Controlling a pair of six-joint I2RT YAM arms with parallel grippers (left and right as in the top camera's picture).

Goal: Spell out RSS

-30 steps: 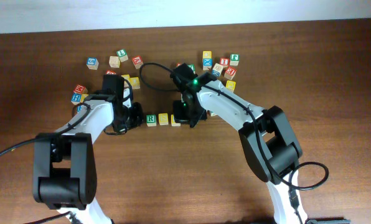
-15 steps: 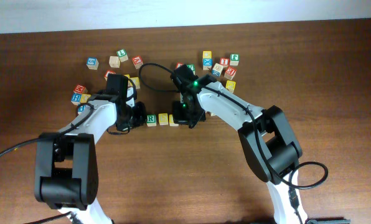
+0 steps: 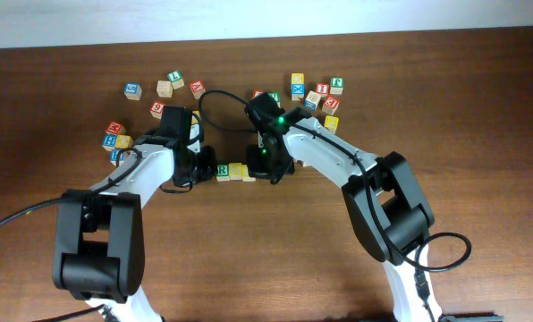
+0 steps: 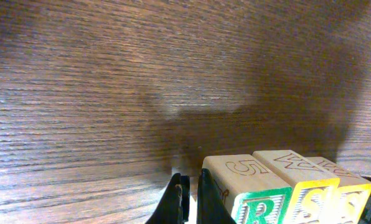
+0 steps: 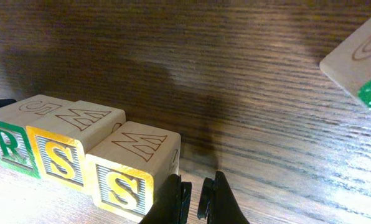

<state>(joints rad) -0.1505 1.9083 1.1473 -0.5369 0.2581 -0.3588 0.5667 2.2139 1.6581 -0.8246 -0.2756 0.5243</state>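
Sliding in from the left over the past second, the left arm has nudged the R cube (image 3: 222, 169) rightward, closing the gap to its neighbour. R cube, first S cube (image 3: 236, 169) and last S cube (image 5: 132, 168) now stand side by side near the middle of the bench (image 3: 481, 134), faces touching and reading RSS. The row's long axis runs left to right between the two arms.

At the R end, just beside that cube, sits the left gripper (image 3: 202, 166), fingers pinched together on nothing. At the opposite end the right gripper (image 3: 266, 164) is likewise closed and empty, its tips just to the right of the last S cube; whether they touch it cannot be told.

From the right wrist view, the last S cube looks set slightly out of line with its partners. If any squaring-up is left, the right arm appears the nearer one for it.

Spare letter cubes (image 3: 316, 94) lie scattered along the far side, well apart from the word.
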